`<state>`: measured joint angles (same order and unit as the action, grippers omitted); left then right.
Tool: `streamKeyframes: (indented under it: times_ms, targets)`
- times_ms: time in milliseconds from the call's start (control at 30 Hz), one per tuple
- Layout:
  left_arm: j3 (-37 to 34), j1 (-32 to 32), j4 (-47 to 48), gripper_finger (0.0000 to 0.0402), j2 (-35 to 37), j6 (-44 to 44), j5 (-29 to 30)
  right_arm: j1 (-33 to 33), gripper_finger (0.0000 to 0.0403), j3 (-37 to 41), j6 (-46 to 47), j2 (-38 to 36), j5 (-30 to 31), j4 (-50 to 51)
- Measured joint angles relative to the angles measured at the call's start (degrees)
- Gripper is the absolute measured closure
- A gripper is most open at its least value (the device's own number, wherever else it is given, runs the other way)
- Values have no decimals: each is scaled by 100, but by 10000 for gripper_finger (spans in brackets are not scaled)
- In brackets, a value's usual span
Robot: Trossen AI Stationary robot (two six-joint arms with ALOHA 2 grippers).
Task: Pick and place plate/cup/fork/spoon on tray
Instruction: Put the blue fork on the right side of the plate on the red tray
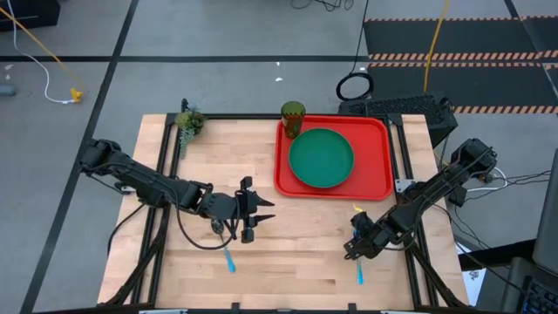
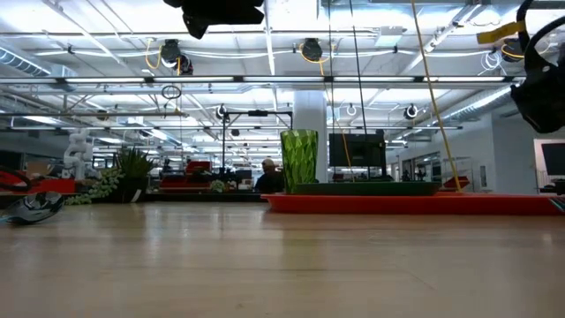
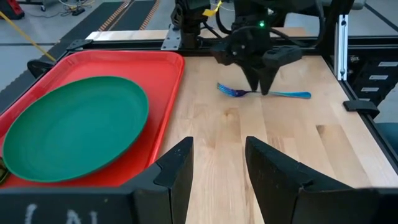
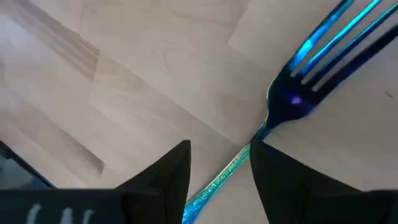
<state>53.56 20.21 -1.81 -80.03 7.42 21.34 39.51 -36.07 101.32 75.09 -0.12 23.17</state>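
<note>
The red tray (image 1: 379, 179) lies at the table's far right. The green plate (image 1: 321, 158) lies flat in it, and the olive cup (image 1: 293, 112) stands upright at its far left corner. The fork (image 4: 292, 93) lies flat on the table near the near right corner. My right gripper (image 4: 219, 163) is open and points down, with one finger on either side of the fork's blue handle near its neck. The spoon (image 1: 229, 259) lies on the table near the front, left of centre. My left gripper (image 1: 258, 210) is open and empty, level above the table's middle, just beyond the spoon.
A small green plant clump (image 1: 188, 122) stands at the table's far left corner. Black frame rails (image 1: 166, 157) run along the table's sides. Bare wood (image 1: 296, 235) lies between the two grippers and in front of the tray.
</note>
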Motion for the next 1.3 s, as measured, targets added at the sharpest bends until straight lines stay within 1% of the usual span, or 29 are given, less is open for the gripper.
streamKeyframes:
  times_ms: [267,467,667,900,1033,1300]
  targets:
    - [0,0,-56,252,2,-24,2,0,245,0,299,0,-9,607]
    - [0,0,-75,252,1,-22,1,-2,245,0,273,111,-43,494]
    - [0,0,-154,252,2,-98,0,-65,245,-34,229,390,-294,442]
    - [0,0,-154,252,2,-132,0,-247,246,-31,-117,450,-500,522]
    - [0,0,-152,252,2,-175,1,-318,254,-24,-289,455,-595,657]
    - [0,0,-152,252,2,-271,2,-441,287,-17,-395,444,-616,809]
